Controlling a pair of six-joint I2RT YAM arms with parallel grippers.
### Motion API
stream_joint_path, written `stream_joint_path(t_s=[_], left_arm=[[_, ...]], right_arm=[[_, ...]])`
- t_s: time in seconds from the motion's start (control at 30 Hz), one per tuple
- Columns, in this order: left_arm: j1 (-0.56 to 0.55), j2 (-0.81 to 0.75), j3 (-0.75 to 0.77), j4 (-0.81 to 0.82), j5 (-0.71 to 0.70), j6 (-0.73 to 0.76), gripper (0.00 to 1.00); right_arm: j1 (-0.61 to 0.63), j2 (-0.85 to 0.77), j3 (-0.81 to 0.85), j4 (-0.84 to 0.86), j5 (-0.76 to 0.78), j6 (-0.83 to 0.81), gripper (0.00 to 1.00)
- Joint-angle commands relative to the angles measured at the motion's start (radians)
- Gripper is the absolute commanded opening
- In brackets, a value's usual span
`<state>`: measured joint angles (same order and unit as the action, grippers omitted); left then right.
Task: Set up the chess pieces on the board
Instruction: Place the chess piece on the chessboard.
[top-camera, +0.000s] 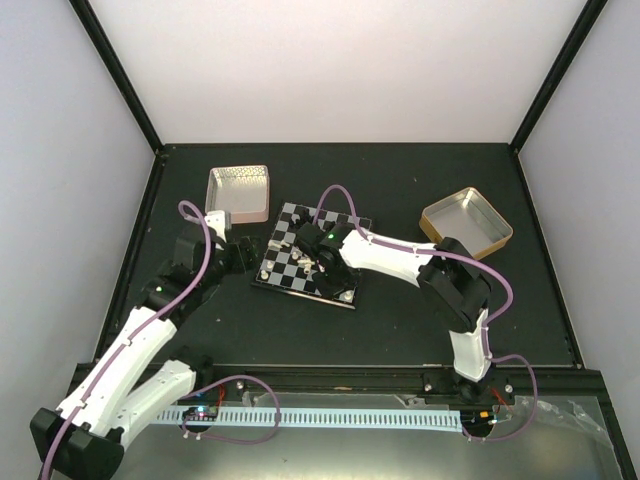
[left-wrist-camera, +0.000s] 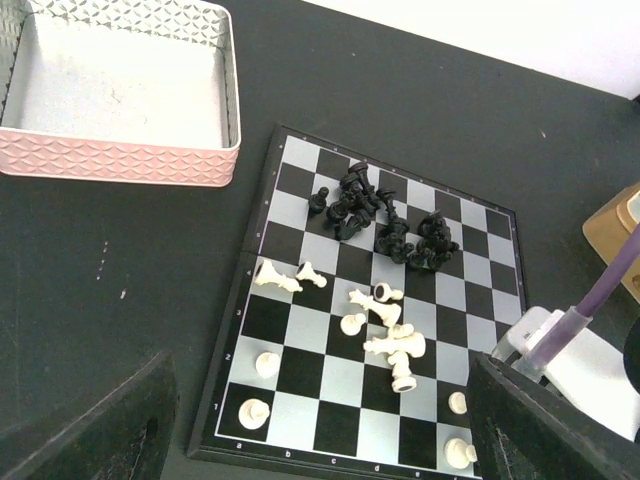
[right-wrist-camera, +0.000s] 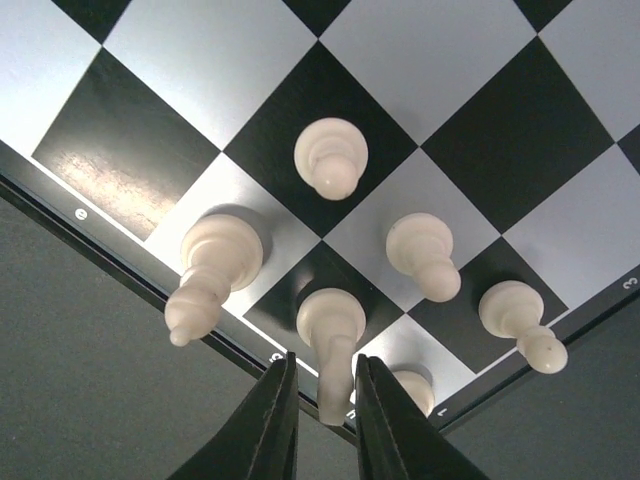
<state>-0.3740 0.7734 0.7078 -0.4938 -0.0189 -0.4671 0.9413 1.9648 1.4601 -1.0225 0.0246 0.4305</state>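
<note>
The board (top-camera: 290, 218) lies mid-table. In the left wrist view black chess pieces (left-wrist-camera: 385, 215) sit heaped on its far squares. Cream-white ones (left-wrist-camera: 390, 340) lie toppled in the middle. A few white ones (left-wrist-camera: 253, 412) stand along the near rows. My right gripper (right-wrist-camera: 327, 415) is low over the board's near right corner. Its jaws stand slightly apart on either side of an upright white piece (right-wrist-camera: 333, 335), with a thin gap on each side. Other white pieces (right-wrist-camera: 425, 250) stand around it. My left gripper (left-wrist-camera: 320, 430) hovers wide open above the board's left near edge (left-wrist-camera: 215, 440), holding nothing.
A pink square tin (top-camera: 238, 192) stands behind and to the left of the board, and it looks bare inside (left-wrist-camera: 120, 90). A gold tin (top-camera: 466, 222) sits at the back right. The right arm (left-wrist-camera: 590, 365) reaches across the board's right side.
</note>
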Motion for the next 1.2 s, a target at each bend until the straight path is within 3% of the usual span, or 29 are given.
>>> stream_joint_path(t_s=[0.0, 0.2, 0.37, 0.57, 1.17], left_arm=[[0.010, 0.006, -0.001, -0.013, -0.018, -0.003, 0.80], [0.013, 0.009, -0.001, -0.011, -0.012, -0.002, 0.80], [0.014, 0.018, -0.002, -0.009, -0.006, 0.000, 0.80], [0.015, 0.029, 0.005, -0.011, -0.003, 0.002, 0.80], [0.016, 0.052, 0.005, -0.011, 0.005, 0.006, 0.80]], right_arm=[[0.005, -0.019, -0.003, 0.031, 0.014, 0.007, 0.16], [0.005, -0.037, -0.009, 0.048, 0.023, 0.016, 0.14], [0.005, -0.062, -0.015, 0.044, 0.043, 0.024, 0.23], [0.003, -0.113, -0.036, 0.083, 0.078, 0.044, 0.26], [0.005, -0.058, -0.073, 0.140, 0.065, 0.012, 0.11]])
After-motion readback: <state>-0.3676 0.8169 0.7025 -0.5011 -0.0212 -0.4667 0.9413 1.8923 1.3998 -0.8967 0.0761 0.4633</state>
